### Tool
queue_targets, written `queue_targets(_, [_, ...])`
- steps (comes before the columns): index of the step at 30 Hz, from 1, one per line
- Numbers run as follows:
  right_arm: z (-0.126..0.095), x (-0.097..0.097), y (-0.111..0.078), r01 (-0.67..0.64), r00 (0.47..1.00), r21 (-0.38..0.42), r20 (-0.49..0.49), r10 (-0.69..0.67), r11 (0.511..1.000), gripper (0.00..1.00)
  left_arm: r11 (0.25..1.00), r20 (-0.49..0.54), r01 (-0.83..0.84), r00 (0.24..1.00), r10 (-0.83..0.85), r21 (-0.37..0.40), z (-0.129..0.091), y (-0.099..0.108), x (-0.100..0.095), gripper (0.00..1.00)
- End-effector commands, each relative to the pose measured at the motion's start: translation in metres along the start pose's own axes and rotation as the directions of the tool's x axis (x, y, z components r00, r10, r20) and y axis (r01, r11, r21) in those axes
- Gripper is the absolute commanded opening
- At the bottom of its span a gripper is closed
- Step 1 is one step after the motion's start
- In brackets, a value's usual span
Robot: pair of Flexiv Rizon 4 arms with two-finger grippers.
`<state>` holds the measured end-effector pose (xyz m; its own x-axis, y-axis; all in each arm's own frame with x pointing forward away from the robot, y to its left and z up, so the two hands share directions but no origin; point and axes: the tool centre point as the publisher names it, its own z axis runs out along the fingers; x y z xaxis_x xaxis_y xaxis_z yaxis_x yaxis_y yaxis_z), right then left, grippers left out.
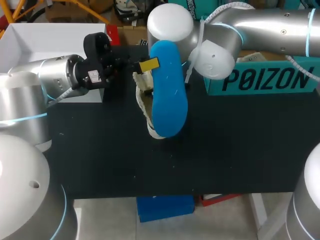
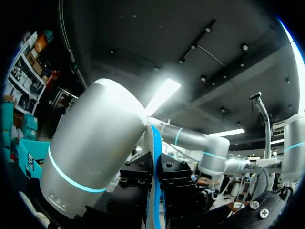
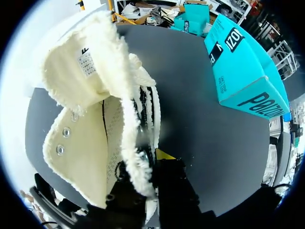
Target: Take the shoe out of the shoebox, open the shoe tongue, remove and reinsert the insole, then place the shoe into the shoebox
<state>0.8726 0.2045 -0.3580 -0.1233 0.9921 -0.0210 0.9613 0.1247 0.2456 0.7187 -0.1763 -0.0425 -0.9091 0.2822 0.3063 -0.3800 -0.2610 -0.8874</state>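
On the black worktop (image 1: 225, 150), near its far middle, the cream shoe (image 1: 145, 107) is seen with its frayed upper turned open, and most of it is covered in the head view by the blue insole (image 1: 168, 95), which is held out of the shoe and above it. The insole is gripped at its far edge by the left end effector (image 1: 148, 65), which is brought in from the left; one yellow tip is pressed against the blue edge, and in the left wrist view the insole is seen edge-on as a thin blue strip clamped between the two black fingers. The right arm (image 1: 260, 25) is brought in from the far right, with its wrist set over the far end of the insole. In the right wrist view the right end effector (image 3: 145, 164) is closed on the shoe: the frayed rim of the upper is run between its fingers, and one yellow tip is seen just beside the fabric. The tongue (image 3: 81, 71) is folded back, with the label on its inner side exposed, and three metal eyelets (image 3: 63, 140) are shown on the side wall. The white shoebox (image 1: 30, 35) is placed at the far left of the worktop, apart from the shoe, and a teal box (image 1: 260, 80) is placed at the far right.
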Motion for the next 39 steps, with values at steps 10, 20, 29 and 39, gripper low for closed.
queue_targets(10, [0.037,0.007,-0.017,-0.098,0.995,0.0,-0.015,0.098,0.995,0.0,1.0,0.003,-0.001,1.0,0.001,0.0,0.0,0.001,0.0,0.0])
queue_targets(20, [0.05,-0.004,-0.017,-0.15,0.989,0.001,0.009,0.15,0.989,0.0,1.0,0.003,-0.001,1.0,0.001,0.0,0.0,0.001,0.0,0.0])
queue_targets(29, [0.059,-0.004,-0.025,-0.149,0.989,0.018,0.006,0.149,0.989,1.0,1.0,0.003,-0.001,1.0,0.001,0.0,0.0,0.001,0.0,0.0])
queue_targets(39, [0.043,-0.022,-0.02,-0.157,0.986,0.009,-0.062,0.158,0.988,1.0,1.0,0.003,-0.001,1.0,0.001,0.0,0.0,0.001,0.0,0.0])
